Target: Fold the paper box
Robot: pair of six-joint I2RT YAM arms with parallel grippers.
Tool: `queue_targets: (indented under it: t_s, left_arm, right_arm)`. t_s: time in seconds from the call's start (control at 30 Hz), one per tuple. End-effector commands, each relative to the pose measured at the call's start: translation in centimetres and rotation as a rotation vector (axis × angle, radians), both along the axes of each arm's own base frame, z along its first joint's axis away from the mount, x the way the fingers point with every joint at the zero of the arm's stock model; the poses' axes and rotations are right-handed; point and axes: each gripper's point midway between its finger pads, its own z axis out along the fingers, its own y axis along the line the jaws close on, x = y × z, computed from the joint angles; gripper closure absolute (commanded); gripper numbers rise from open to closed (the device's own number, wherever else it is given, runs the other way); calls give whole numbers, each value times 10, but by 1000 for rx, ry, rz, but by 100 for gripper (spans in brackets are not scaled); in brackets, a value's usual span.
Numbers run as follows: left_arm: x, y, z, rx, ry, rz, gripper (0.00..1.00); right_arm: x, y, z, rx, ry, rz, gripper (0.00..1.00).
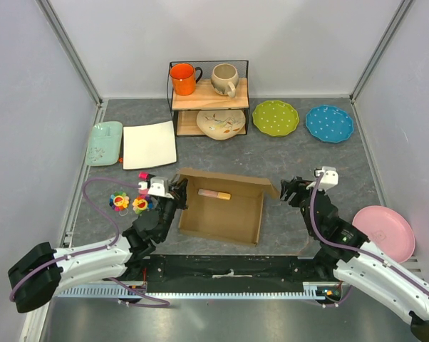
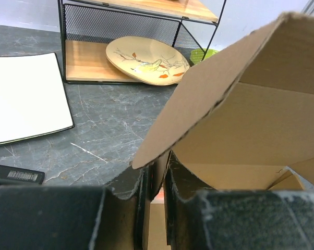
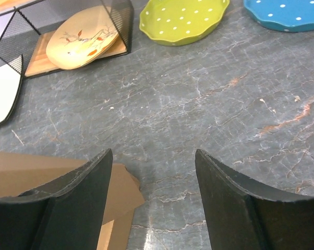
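Observation:
The paper box (image 1: 221, 214) is brown cardboard, lying open in the middle of the table with its walls partly raised. A pinkish stick (image 1: 214, 194) lies inside it near the back wall. My left gripper (image 1: 176, 194) is at the box's left wall. In the left wrist view the gripper (image 2: 157, 172) is shut on a thin cardboard panel, and a large flap (image 2: 240, 104) rises to the right. My right gripper (image 1: 291, 191) stands open just right of the box's right corner. Grey table lies between its fingers (image 3: 152, 156), and the corner of a cardboard flap (image 3: 120, 195) shows there too, beside the left finger.
A wire shelf (image 1: 208, 100) at the back holds an orange mug (image 1: 183, 78), a beige mug (image 1: 224, 78) and a beige plate (image 1: 221, 123). Green (image 1: 275, 117) and blue (image 1: 329, 123) dotted plates lie back right, a pink plate (image 1: 384, 231) right. A white square plate (image 1: 150, 144), a mint tray (image 1: 104, 142) and small toys (image 1: 129, 203) lie left.

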Motion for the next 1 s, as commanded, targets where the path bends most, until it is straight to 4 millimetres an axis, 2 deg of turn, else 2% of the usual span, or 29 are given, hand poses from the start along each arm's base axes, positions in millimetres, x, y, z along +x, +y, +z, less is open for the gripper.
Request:
queue_targets:
  t_s: [0.0,0.07,0.13,0.17,0.2,0.27,0.33,0.37,0.4,0.53,0.7,0.77,0.87,0.97]
  left_arm:
    - [7,0,12,16,-6,36,81]
    - [8,-1,5,42,32,40,81]
    - [10,-5,9,13,60,46,82]
    - [11,1,-3,50,105,77,86]
    - [13,-2,2,9,126,89,88]
    - [14,-4,3,33,190,106,97]
    - [16,-11,-2,88,245,105,98]
    - [14,-12,-11,152,292,97,98]
    - [18,-18,4,135,292,94,98]
    - [22,-23,10,158,314,103,98]
    - [26,-13,12,152,312,177,98]
    - [28,-10,14,130,319,216,98]
    - [28,-6,1,176,355,242,98]
    - [28,-7,-5,192,361,240,98]
  right_arm:
    - [1,18,27,8,-41,103,27]
    - [-1,21,29,10,-28,125,26]
    - [-3,15,23,-9,12,95,26]
    - [-3,12,32,-2,15,76,26]
    - [-2,9,35,9,27,49,25]
    - [0,0,43,-19,54,-14,25]
    - [0,-4,55,-18,56,-39,25]
    - [0,-6,59,-18,51,-48,24]
    - [-1,-7,63,-13,45,-47,24]
    - [-8,-8,78,-5,30,-11,22]
    - [-18,-14,80,-61,91,9,22]
    - [-22,-13,82,-71,109,31,22]
    - [-30,-7,88,-84,113,110,22]
    - [-34,9,90,-127,122,234,22]
